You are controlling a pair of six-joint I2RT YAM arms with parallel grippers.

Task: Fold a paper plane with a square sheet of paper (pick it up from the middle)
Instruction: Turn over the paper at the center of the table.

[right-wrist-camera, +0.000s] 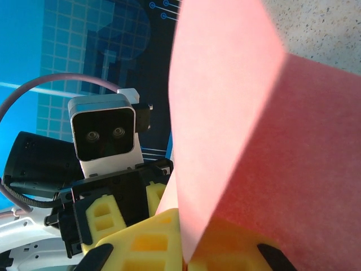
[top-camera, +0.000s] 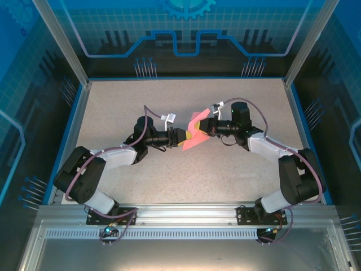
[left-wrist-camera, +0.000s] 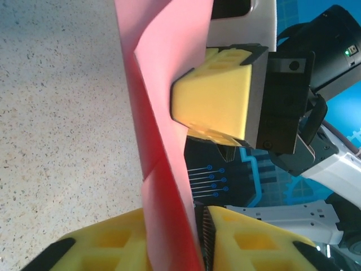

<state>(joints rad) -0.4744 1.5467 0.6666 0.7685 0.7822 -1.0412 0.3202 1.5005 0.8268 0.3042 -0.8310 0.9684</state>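
The square sheet of paper (top-camera: 194,132) is pink-red, creased and bent, and hangs in the air above the table's middle between both arms. My left gripper (top-camera: 185,137) comes in from the left and is closing on the sheet's lower edge. In the left wrist view the sheet (left-wrist-camera: 163,84) rises from between the yellow pads of the left gripper (left-wrist-camera: 192,221). My right gripper (top-camera: 207,127) is shut on the opposite edge. In the right wrist view the sheet (right-wrist-camera: 254,113) fans out from the right gripper (right-wrist-camera: 183,251). The paper plane is not finished yet.
The speckled table (top-camera: 169,186) lies below the paper, bordered by a blue rim and clear walls. A metal rail (top-camera: 180,217) runs along the near edge by the arm bases. The two wrists face each other closely.
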